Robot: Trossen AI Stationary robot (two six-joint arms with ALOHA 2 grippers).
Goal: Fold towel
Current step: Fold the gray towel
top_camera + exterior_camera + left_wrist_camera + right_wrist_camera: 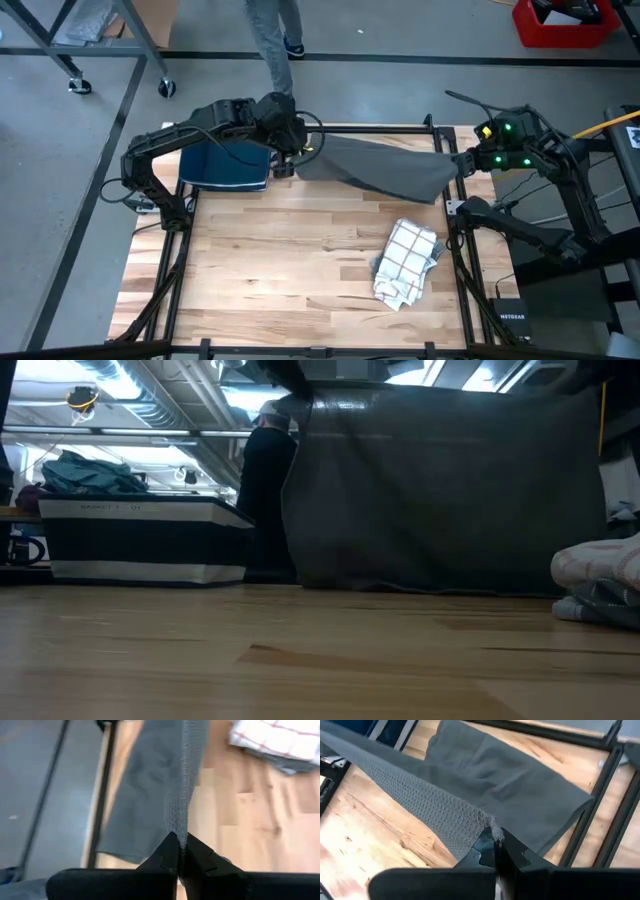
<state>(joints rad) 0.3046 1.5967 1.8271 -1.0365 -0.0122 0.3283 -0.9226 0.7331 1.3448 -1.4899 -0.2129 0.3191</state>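
Note:
A grey towel (385, 165) hangs stretched between my two grippers over the far part of the wooden table (300, 280). In the low view the towel (440, 490) hangs like a curtain, with its lower hem (440, 589) down at the tabletop. My left gripper (287, 158) is shut on the towel's left end. My right gripper (462, 165) is shut on its right end, by the table's right rail. My left gripper pinches the towel's upper edge (177, 827) at its left end between the two shut fingers (200, 857). The edge runs taut away from the fingers, and the cloth hangs below it. My right gripper pinches the towel's upper right corner (487, 822) between its two shut fingers (480, 847), slanting down from the table's right side. The upper edge runs taut toward the other arm. The cloth below drapes down onto the table near the far rail.
A crumpled white checked cloth (405, 262) lies right of the table's middle, seen also in the low view (600, 575). A dark blue and white fabric bin sits at the far left. A person's legs (275, 40) stand beyond the far edge.

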